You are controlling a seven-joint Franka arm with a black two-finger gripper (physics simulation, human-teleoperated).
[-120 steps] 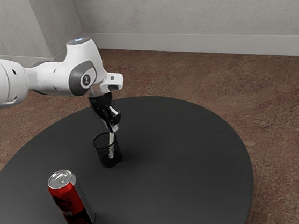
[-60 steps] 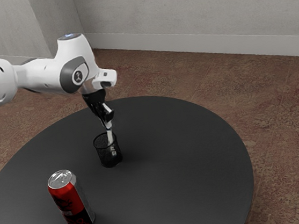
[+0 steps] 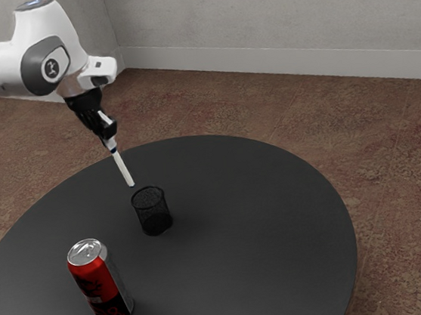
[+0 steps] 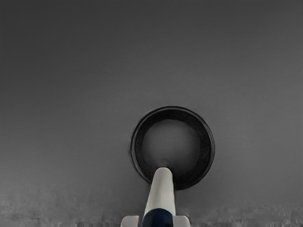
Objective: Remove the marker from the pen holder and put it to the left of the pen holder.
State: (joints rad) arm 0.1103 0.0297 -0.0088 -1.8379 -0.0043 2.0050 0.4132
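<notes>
The marker (image 3: 123, 167) is in the grasp of the hand (image 3: 109, 135), nipped near its upper end and hanging below it at a tilt, its lower end leaning toward the exterior view's right. It is out of the pen holder (image 3: 153, 213): that lower end is above the rim, near it but apart, on the exterior view's left of the mouth. The holder, a black mesh cup, stands upright on the dark round bench (image 3: 257, 232).

The wrist view looks down past the marker into the cup's round mouth, showing the inner wall and the floor of the cup. There the pale body crosses in front of the rim, and pale fingertips (image 4: 181, 221) press in from both sides at a dark blue band (image 4: 158, 218). The exterior view gives the marker's tilt and the gap between it and the cup, along with a red, black and silver can (image 3: 101, 284) upright on the bench, nearer the camera than the holder. Past the bench are the mottled brown floor (image 3: 361, 140) and a grey wall (image 3: 270, 14) with a pale baseboard (image 3: 260, 57). The marker's small lower tip seems dark in the exterior view, though it is too small to be sure.
</notes>
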